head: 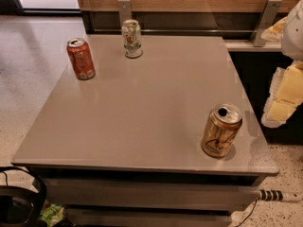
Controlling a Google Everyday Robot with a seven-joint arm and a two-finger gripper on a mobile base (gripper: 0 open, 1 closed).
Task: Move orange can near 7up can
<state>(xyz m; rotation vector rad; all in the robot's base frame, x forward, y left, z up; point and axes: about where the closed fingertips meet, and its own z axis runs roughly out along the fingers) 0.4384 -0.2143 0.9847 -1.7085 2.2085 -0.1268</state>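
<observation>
The orange can (221,130) is golden-orange with dark script and a silver top. It stands upright near the front right corner of the grey table (142,112). The 7up can (132,39) is white-silver with green markings. It stands upright at the back of the table, left of centre, far from the orange can. My gripper (284,96) shows as pale yellow and white parts at the right edge of the view. It is beyond the table's right side, above and to the right of the orange can, and not touching it.
A red-orange can (81,58) stands at the back left, to the left of the 7up can. A wooden wall with metal brackets (125,9) runs behind the table. A black rounded object is at the front left.
</observation>
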